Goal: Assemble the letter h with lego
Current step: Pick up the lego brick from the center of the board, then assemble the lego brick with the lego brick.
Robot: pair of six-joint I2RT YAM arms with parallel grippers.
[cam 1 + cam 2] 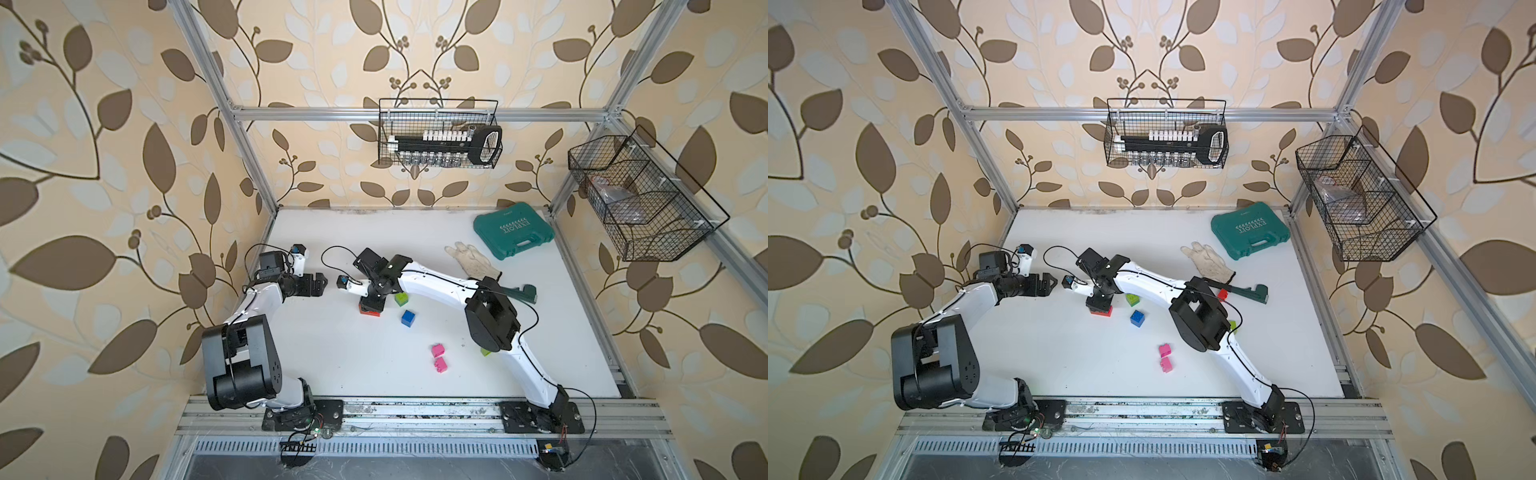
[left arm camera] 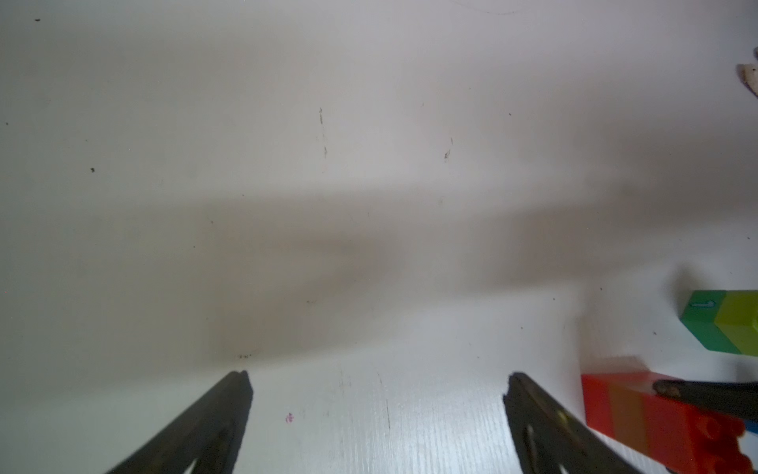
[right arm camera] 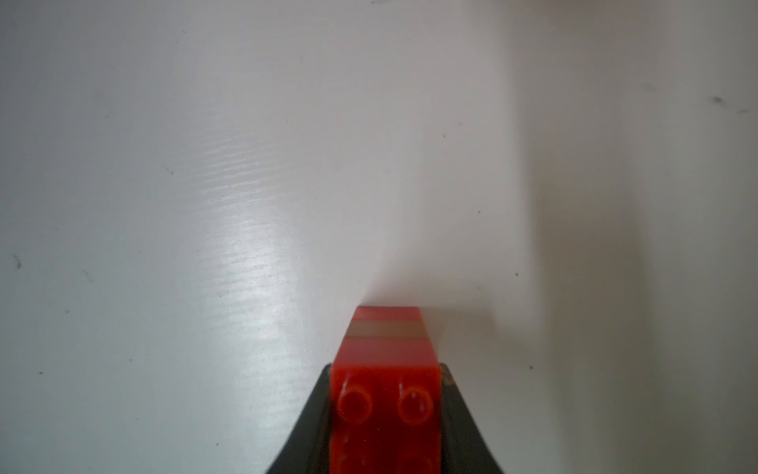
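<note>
Stack [image 1: 370, 312]: small tower of chunky studded plastic bricks, red over orange over red, upright near the middle of the white tabletop [image 1: 332, 365], base seemingly resting on it.
Right claw [image 3: 385, 369]: closed narrow on the stack's top brick, black fingers [image 3: 316, 410] against two opposite smooth walls, studs in plain sight between them.
Left claw [image 2: 377, 377]: spread wide, empty, hovering just beside the stack, not touching.
Loose bricks: green-and-lime pair of joined plastic bricks [image 1: 401, 298] just beside the stack; blue studded cube [image 1: 408, 318] near; two pink studded cubes [image 1: 437, 350] close together, toward the robot's base; lime cube [image 1: 485, 352] half hidden by the right arm's elbow.
Handling: probably light, rigid, hard-shelled; glossy walls likely slippery under a shallow pinch; hardly fragile, yet press-fit joints liable to part under a sideways pull.
Hold: best on flat opposite walls, low enough to span a joint, never on the studs; support of the lower brick advisable for any pressing-down.
Progress: by the look of it, one upright of the h begun, most pieces not yet joined.
</note>
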